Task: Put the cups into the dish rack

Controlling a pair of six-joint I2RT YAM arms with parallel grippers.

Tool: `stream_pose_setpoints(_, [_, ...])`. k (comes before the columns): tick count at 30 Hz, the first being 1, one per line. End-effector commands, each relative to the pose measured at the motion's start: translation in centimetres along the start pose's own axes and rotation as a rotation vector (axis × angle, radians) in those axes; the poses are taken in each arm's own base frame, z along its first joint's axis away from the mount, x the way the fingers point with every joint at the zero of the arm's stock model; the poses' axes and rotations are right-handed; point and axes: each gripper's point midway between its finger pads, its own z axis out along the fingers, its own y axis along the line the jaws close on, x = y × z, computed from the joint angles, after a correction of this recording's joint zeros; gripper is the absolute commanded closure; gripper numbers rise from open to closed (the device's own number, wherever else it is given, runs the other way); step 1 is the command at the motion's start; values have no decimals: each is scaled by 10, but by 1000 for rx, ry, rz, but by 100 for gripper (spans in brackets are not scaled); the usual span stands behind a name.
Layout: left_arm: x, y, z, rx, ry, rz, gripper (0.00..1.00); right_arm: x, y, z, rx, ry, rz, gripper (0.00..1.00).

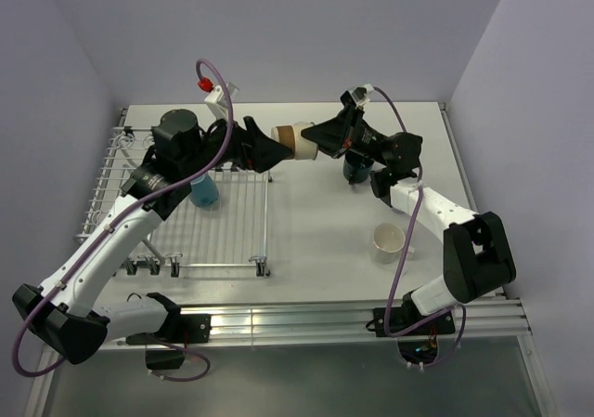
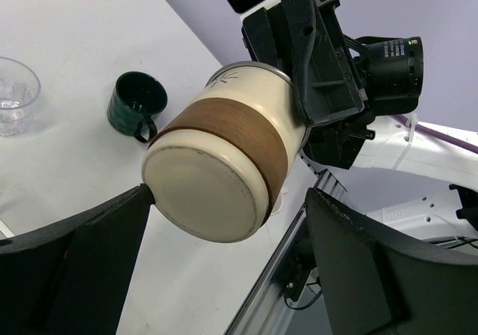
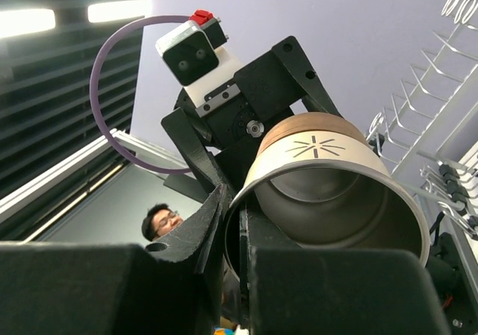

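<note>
The white bench carries the silver wire dish rack, which lies beneath and behind the left end effector, on its wrist side. The two end effectors meet in the air above the bench, beyond the rack's right edge, with the brown metal-lined cup lying on its side between them. The right end effector is clamped on the cup's rim, one jaw inside the steel-lined mouth and the other outside against the cream wall. The left end effector faces the cup's flat base with its jaws spread wide on either side of it; one tip sits right at the base edge, and whether it touches cannot be told, while the other stands apart from the cup. The white mug stands upright well apart from the right end effector, toward the near side of the bench. The light blue mug sits in the rack under the left wrist. The dark teal mug stands below the right end effector's wrist, and the clear glass tumbler is farther off beyond it
</note>
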Motion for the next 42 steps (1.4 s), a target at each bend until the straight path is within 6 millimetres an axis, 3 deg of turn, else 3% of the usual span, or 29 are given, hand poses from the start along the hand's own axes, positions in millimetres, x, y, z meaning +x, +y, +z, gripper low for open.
stream_pose_setpoints(1, [8, 2, 14, 36, 23, 16, 8, 58, 60, -7, -203, 198, -187, 100])
stream_pose_setpoints(11, [5, 19, 5, -27, 7, 26, 6, 59, 61, -10, -198, 199, -194, 100])
stream_pose_setpoints(17, [3, 14, 3, 14, 4, 17, 7, 58, 60, -10, -195, 197, -193, 100])
stream_pose_setpoints(27, [11, 6, 8, 86, 31, -10, 18, 51, 57, -5, -189, 190, -192, 100])
stream_pose_setpoints(31, [12, 2, 9, 115, 41, -15, 44, 50, 54, -5, -181, 185, -198, 100])
stream_pose_setpoints(32, [12, 2, 10, 120, 43, -17, 59, 50, 53, -5, -177, 184, -198, 100])
stream_pose_setpoints(37, [12, -1, 8, 123, 46, -20, 99, 47, 46, -2, -137, 165, -218, 91])
stream_pose_setpoints(41, [5, -3, 5, 107, 32, -13, 100, 41, 38, -2, -71, 124, -253, 79])
stream_pose_setpoints(42, [3, -3, 3, 102, 28, -10, 100, 36, 28, -1, -24, 101, -255, 75])
